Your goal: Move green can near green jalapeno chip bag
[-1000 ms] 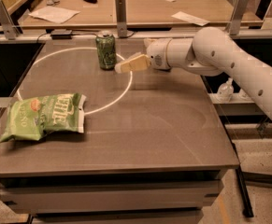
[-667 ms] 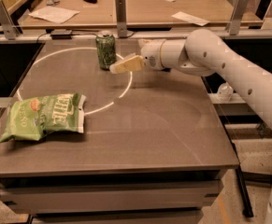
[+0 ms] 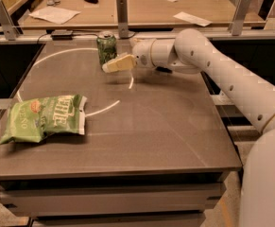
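Note:
The green can [image 3: 107, 47] stands upright at the back of the grey table [image 3: 165, 131], just inside a white arc line. My gripper [image 3: 111, 65] reaches in from the right, low over the table; its cream tip lies just in front of the can's base, at or very near it. The green jalapeno chip bag [image 3: 41, 117] lies flat at the front left of the table, well apart from the can and the gripper. My white arm [image 3: 222, 74] stretches across the back right of the table.
A white circle line [image 3: 101, 110] is marked on the table top. Behind the table runs a rail with metal posts [image 3: 122, 11], and a wooden desk [image 3: 141, 6] with papers beyond it. The table's edges drop off at the front and right.
My gripper has moved left along the table, from beside the can's right side to just in front of its base. The can and the chip bag have not moved.

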Robot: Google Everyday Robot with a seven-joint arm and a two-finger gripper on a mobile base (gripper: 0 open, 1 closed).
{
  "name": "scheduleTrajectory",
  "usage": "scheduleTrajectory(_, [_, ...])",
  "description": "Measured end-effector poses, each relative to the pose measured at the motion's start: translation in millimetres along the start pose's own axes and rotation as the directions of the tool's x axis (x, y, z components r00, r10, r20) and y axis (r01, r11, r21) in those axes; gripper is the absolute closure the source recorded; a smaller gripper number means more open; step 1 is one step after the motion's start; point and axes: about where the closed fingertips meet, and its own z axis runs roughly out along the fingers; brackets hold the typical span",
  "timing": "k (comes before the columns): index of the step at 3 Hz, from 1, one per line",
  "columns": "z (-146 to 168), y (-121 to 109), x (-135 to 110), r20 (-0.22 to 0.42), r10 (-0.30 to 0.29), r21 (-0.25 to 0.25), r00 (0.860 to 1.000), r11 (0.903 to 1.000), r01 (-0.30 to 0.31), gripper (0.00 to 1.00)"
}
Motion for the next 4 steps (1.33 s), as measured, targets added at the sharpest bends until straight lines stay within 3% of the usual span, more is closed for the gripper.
scheduleTrajectory(1, [18.5, -3.2, -1.2, -0.002, -0.003, -0.020, 1.000, 0.9998, 0.003, 0.00])
scheduleTrajectory(2, [35.5, -2.7, -7.9, 0.006, -0.008, -0.050, 1.000, 0.9987, 0.009, 0.17])
scheduleTrajectory(4, [40.5, -4.2, -18.7, 0.011, 0.013, -0.113, 1.000, 0.9935, -0.012, 0.62])
